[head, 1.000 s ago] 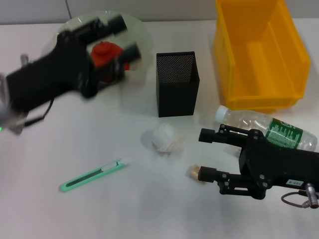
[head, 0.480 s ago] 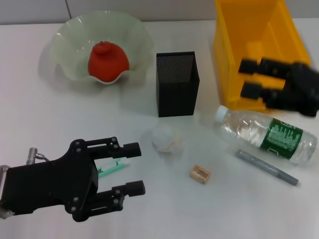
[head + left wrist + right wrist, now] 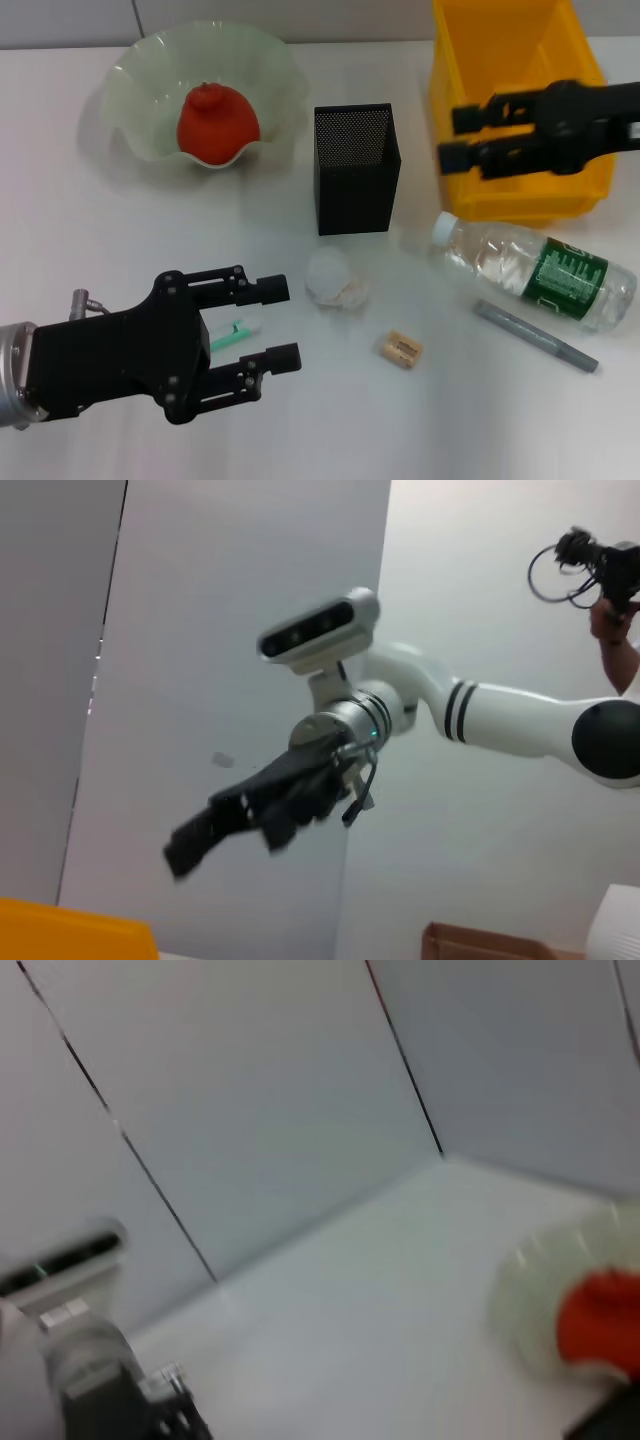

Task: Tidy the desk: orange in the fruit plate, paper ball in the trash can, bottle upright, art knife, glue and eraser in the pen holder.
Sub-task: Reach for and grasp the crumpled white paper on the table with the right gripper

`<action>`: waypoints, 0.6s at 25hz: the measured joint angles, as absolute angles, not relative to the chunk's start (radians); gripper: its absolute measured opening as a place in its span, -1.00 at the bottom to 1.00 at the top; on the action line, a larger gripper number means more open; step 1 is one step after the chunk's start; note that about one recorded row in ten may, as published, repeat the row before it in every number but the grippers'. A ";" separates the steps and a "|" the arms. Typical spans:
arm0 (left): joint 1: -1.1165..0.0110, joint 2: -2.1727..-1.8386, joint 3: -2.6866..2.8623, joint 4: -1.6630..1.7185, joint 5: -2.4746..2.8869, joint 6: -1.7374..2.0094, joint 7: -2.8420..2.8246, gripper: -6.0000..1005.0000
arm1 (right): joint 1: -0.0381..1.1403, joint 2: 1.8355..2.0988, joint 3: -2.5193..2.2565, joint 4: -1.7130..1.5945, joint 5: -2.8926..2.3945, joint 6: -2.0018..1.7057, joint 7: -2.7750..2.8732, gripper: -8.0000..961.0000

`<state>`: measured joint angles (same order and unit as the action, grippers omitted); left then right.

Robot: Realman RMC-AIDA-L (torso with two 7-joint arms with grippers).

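Observation:
The orange [image 3: 215, 122] sits in the pale green fruit plate [image 3: 130, 90] at the far left. My left gripper [image 3: 280, 322] hovers open at the near left, over the green art knife [image 3: 232, 335], which it mostly hides. The paper ball [image 3: 333, 280] lies in front of the black mesh pen holder [image 3: 356, 170]. The eraser [image 3: 400, 348] is nearer to me. The bottle [image 3: 540, 268] lies on its side at the right, with the grey glue stick [image 3: 535, 335] beside it. My right gripper [image 3: 457, 137] is open above the yellow trash can [image 3: 520, 60].
The right wrist view shows the fruit plate [image 3: 530, 1290] and orange [image 3: 600, 1325] far off. In the left wrist view the right arm's gripper [image 3: 250, 815] hangs in the air against a wall. The pen holder stands between plate and trash can.
My left gripper came down from the plate to the near left and edged right over the art knife. My right gripper rose from the eraser to the trash can and shifted left.

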<state>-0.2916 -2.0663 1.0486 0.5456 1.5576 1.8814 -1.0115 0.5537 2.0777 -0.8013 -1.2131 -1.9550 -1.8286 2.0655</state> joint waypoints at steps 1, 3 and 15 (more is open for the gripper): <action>-0.292 -2.066 1.049 0.546 1.558 1.881 -1.012 0.16 | 0.571 2.077 -0.826 -1.225 -1.999 -1.817 2.104 0.43; -0.291 -2.065 1.043 0.545 1.558 1.875 -1.011 0.16 | 0.609 2.077 -0.875 -1.244 -2.075 -1.801 2.179 0.43; -0.280 -2.065 1.040 0.544 1.559 1.843 -1.011 0.16 | 0.882 2.081 -1.137 -1.103 -2.414 -1.697 2.447 0.41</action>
<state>-0.2802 -2.0649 1.0400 0.5443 1.5587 1.8428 -1.0108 0.8824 2.0806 -1.1374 -1.1033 -2.4137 -1.6973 2.4470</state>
